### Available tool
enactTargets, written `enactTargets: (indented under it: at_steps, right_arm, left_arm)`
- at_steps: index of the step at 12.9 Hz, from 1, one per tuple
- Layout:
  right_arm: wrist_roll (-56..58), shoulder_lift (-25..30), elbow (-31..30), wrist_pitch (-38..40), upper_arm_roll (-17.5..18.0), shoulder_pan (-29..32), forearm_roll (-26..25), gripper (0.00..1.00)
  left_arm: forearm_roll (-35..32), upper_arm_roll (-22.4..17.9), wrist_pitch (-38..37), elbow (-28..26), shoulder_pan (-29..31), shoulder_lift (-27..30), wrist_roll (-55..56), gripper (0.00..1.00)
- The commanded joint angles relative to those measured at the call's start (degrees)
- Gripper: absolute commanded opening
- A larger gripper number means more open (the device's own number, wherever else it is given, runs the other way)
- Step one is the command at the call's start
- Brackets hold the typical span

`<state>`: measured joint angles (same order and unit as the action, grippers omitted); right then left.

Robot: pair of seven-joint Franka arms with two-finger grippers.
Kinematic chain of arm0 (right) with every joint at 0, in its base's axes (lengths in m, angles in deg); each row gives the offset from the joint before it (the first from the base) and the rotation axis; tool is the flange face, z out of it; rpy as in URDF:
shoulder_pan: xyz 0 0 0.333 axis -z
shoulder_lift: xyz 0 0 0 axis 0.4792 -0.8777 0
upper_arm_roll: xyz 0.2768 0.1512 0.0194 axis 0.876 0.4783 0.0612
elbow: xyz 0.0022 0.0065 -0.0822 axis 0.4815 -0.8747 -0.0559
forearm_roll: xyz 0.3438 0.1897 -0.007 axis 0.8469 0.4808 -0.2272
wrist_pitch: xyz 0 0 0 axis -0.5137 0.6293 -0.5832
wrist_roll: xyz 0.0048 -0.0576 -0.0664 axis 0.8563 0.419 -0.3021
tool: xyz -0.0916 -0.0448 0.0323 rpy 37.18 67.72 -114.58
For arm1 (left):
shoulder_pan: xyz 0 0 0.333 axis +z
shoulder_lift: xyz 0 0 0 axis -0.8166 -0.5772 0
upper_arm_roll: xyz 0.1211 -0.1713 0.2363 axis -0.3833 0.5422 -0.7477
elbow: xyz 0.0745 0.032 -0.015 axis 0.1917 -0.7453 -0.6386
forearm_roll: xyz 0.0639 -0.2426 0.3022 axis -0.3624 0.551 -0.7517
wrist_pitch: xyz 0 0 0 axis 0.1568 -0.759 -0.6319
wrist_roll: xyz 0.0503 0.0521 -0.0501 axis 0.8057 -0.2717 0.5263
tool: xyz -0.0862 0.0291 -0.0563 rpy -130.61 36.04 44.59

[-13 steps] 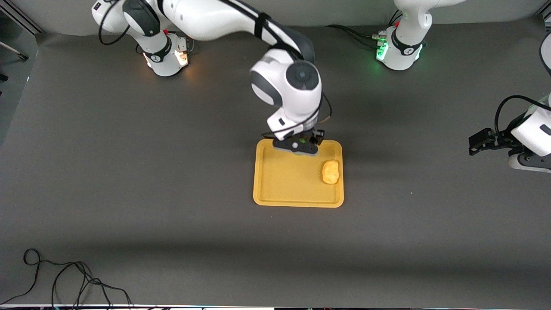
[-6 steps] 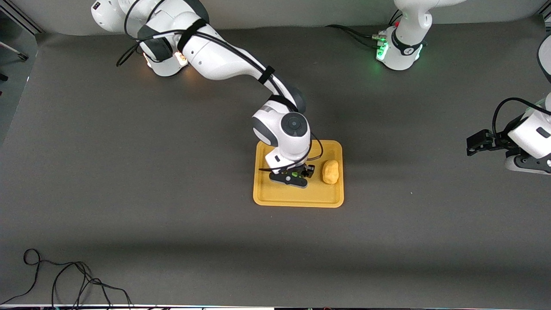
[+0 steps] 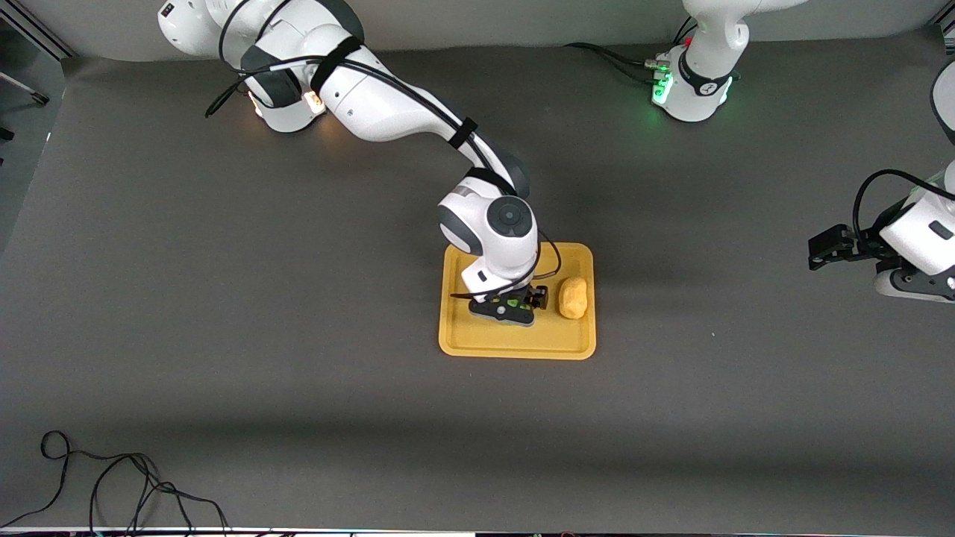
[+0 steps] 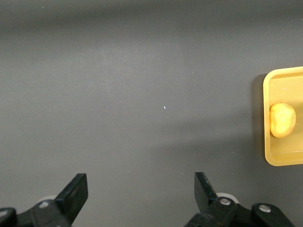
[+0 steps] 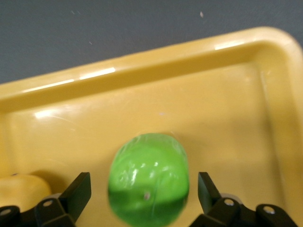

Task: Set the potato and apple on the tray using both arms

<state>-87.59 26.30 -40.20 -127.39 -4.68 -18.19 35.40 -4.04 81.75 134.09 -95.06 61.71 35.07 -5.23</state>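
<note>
On my front feed the table (image 3: 224, 313) is a wide dark grey surface, with the tray (image 3: 515, 344) lying about midway between the two arms' ends.

The right arm (image 3: 388, 112) reaches from its base down over the tray. Its gripper (image 3: 510, 309) sits low inside the tray, and from the front view its body hides most of what it has beneath it. In my right wrist view the fingers (image 5: 75, 194) are spread wide, standing apart from the apple (image 5: 149, 184) on either side, so they do not pinch it. The apple sits between them on the tray floor (image 5: 222, 123), with the tray's rim (image 5: 142, 71) just past it.

The potato (image 3: 572, 297) lies on the tray just beside the right gripper, toward the left arm's end; a corner of it shows next to one finger in the right wrist view (image 5: 21, 189).

The left arm (image 3: 921, 231) waits well away from the tray, at its own end of the table. Its gripper (image 3: 828, 246) hangs over bare table, the fingers (image 4: 75, 189) wide apart and holding nothing. From that wrist view I see the tray's edge (image 4: 266, 142) and the potato (image 4: 282, 120) well off from the hand.
</note>
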Motion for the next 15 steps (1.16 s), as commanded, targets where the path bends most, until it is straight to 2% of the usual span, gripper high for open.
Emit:
enactTargets:
  at_steps: [1,5,7,8,10,13,15]
  right_arm:
    - [-0.6,9.2,-0.8,10.8,-0.5,-0.2,-0.2,1.00]
    - [0.9,21.6,-0.8,25.9,0.1,-0.2,-0.1,1.00]
    - [10.1,27.5,-2.2,31.3,-0.5,1.3,-0.2,1.00]
    - [15.7,30.5,-4.5,34.9,-0.6,3.8,0.1,1.00]
    - [24.8,37.9,-12.2,35.8,-0.6,9.3,0.2,1.00]
    - [36.3,49.5,-26.4,31.0,-0.4,18.8,1.6,1.00]
    - [42.5,54.4,-32.9,28.7,0.3,26.3,3.2,1.00]
  left_arm:
    - [0.1,0.4,-1.2,1.2,0.4,-0.5,-0.4,1.00]
    - [0.1,0.4,-1.1,1.2,0.4,-0.5,-0.5,1.00]
    - [0.1,0.4,-1.1,1.2,0.4,-0.5,-0.4,1.00]
    - [0.1,0.4,-1.1,1.2,0.4,-0.5,-0.4,0.99]
    - [0.1,0.4,-1.0,1.2,0.4,-0.7,-0.4,1.00]
    - [0.1,0.4,-0.9,1.2,0.4,-0.7,-0.4,0.99]
    - [0.1,0.4,-1.0,1.2,0.4,-0.7,-0.4,1.00]
